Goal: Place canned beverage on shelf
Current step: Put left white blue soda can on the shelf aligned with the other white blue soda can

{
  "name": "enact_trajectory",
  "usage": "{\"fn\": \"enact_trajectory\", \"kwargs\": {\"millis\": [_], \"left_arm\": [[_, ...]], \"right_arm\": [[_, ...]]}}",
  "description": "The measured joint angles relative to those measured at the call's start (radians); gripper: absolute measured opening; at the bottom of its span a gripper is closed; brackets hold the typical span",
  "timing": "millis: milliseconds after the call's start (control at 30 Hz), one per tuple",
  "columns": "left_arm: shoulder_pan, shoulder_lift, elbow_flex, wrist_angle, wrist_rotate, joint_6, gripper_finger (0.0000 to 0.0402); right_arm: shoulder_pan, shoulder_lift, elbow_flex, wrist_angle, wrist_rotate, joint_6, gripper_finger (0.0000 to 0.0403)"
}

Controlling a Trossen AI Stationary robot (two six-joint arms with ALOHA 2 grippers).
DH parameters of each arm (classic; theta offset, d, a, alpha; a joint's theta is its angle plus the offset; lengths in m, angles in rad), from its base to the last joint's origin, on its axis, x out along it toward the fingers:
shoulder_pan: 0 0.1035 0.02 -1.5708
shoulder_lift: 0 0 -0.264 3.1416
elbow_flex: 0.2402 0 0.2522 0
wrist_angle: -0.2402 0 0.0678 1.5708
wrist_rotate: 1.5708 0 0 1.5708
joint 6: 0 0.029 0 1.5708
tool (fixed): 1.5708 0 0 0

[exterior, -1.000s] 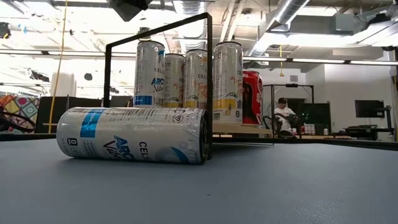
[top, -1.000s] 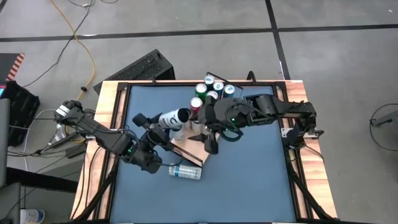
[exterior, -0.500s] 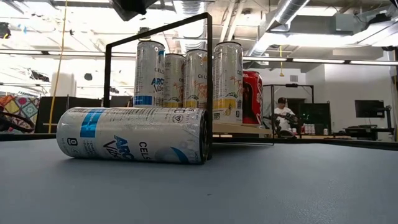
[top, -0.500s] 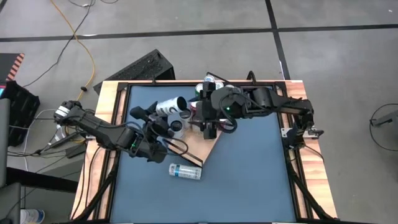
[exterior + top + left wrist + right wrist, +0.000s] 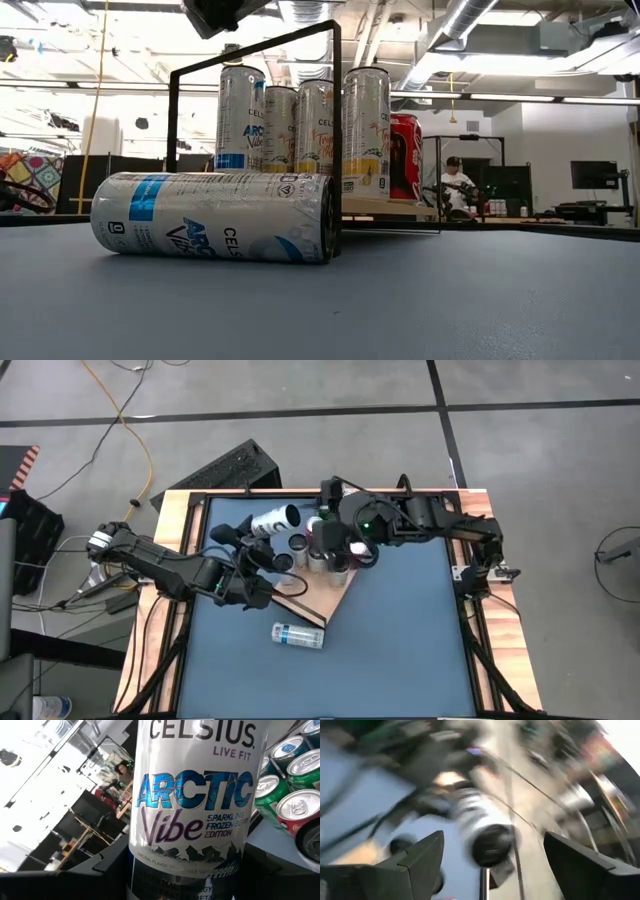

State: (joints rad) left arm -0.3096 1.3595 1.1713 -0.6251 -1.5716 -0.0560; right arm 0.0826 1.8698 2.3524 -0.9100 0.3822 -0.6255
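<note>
White can: left gripper (image 5: 262, 540) is clamped on a white Celsius can (image 5: 275, 521), held up off the board and tilted, top end pointing toward the right arm. The left wrist view has the label (image 5: 192, 815) in the middle.
Right gripper: right gripper (image 5: 335, 550) hangs over the cans on the shelf, jaws wide apart, nothing in them as far as I can see.
Shelf: light-wood shelf (image 5: 320, 592) sits mid-table toward the far edge, with standing cans (image 5: 318, 550) bunched at its far end. The near corner of the board looks bare.
Stray can: another can (image 5: 298, 634) lies on its side on the blue tabletop (image 5: 400, 640), just off the shelf's near corner.
How I'd do it: get the held can upright first, then lower it onto open wood, clear of the wire rail (image 5: 335, 120) and neighbours.
Watch out: both arms are crowding the same spot, so I'd guess the right one should back off first.
</note>
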Motion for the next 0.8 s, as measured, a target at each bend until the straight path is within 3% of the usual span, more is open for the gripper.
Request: {"fn": "enact_trajectory", "kwargs": {"millis": [133, 200, 300, 400, 533, 800], "left_arm": [[0.006, 0.0, 0.0, 0.043, 0.0, 0.077, 0.0238], [0.011, 0.0, 0.0, 0.058, 0.0, 0.093, 0.0238], [0.021, 0.0, 0.0, 0.067, -0.001, 0.1, 0.0238], [0.024, 0.0, 0.0, 0.067, -0.001, 0.1, 0.0238], [0.024, 0.0, 0.0, 0.067, 0.0, 0.1, 0.0238], [0.024, 0.0, 0.0, 0.068, 0.0, 0.098, 0.0238]], "right_arm": [[-0.015, 0.0, 0.002, 0.096, 0.189, 0.354, 0.0335], [-0.045, -0.025, -0.001, 0.091, 0.148, 0.583, 0.0331], [-0.113, -0.059, 0.003, 0.051, -0.04, 0.809, 0.0329], [-0.17, -0.071, 0.002, -0.072, -0.167, 0.882, 0.0332], [-0.191, -0.012, -0.003, -0.083, -0.272, 0.911, 0.0339], [-0.188, 0.025, -0.001, -0.025, -0.314, 0.915, 0.0343]]}}
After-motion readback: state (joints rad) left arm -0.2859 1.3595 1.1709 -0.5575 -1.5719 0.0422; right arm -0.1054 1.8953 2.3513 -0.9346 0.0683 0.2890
